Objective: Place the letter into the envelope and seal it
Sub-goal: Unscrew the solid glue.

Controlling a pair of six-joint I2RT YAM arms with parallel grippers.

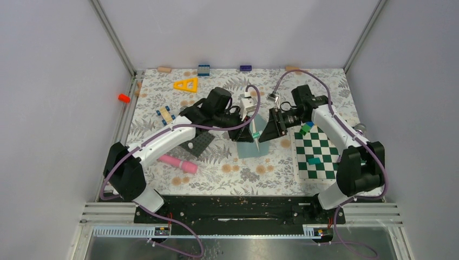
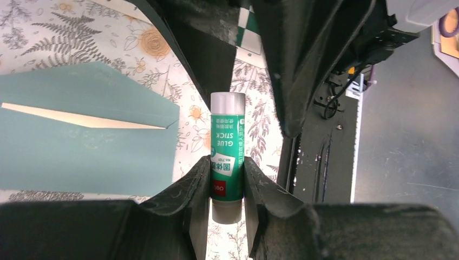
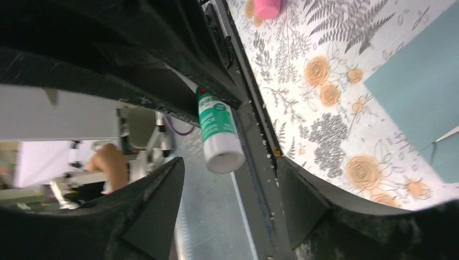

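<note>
Left gripper (image 2: 227, 165): pinched shut on glue stick (image 2: 227, 143), low on its green label.
Right gripper (image 3: 227, 181): spread wide, fingers (image 3: 157, 189) either side of the stick's white end; nothing held.
Envelope (image 1: 250, 150): flat on table (image 1: 162, 92), near its middle, below both grippers, just left of chequered mat (image 1: 316, 154).
Flap open, pale strip (image 2: 81, 116) in the envelope's mouth; left wrist only: label print legible.
Right wrist only: clear gap between fingers and stick.
Top only: the two arms converging over the envelope; stick a mere sliver there.
</note>
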